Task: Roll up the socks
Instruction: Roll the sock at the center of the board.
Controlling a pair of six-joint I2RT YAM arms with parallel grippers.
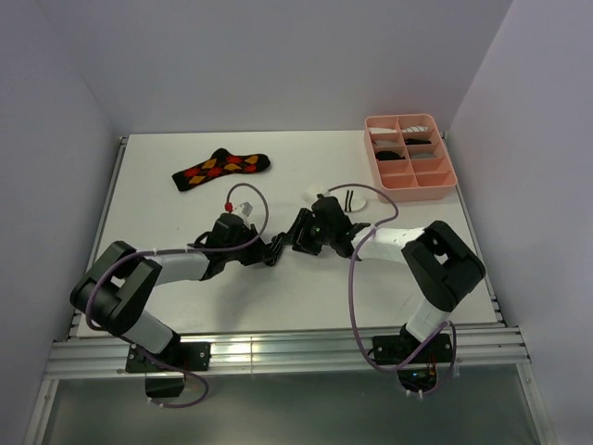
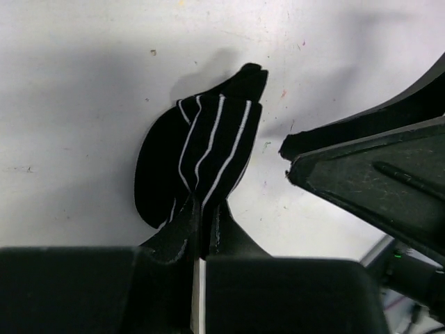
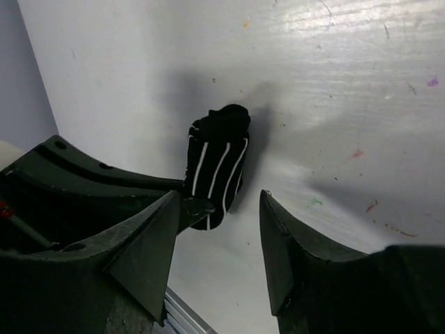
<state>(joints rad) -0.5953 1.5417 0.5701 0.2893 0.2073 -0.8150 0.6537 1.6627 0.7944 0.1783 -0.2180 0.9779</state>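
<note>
The black sock with thin white stripes (image 2: 208, 149) is bunched into a short, thick bundle just above the white table (image 1: 306, 306), near its middle. Its lower end is pinched in the left gripper (image 2: 203, 212), whose jaws are clenched tight on the fabric, while the rest fans out past the fingertips. The left arm folds back to an elbow at the near left corner, and its forearm runs right toward the table centre. The right gripper (image 3: 221, 198) faces it from the other side with its 2 fingers (image 3: 149, 236) spread apart and released, the sock (image 3: 217, 163) lying just beyond them and untouched. The right arm bends at a raised elbow on the right, its forearm reaching left. From above, the 2 grippers meet nearly nose to nose, and the bundle between them is hard to pick out among the dark parts. The argyle sock (image 1: 220, 169) lies flat toward the far left, well apart. The white sock with black cuff stripes (image 1: 347, 197) lies just behind the right wrist, and a pink tray (image 1: 371, 153) sits at the far right.
</note>
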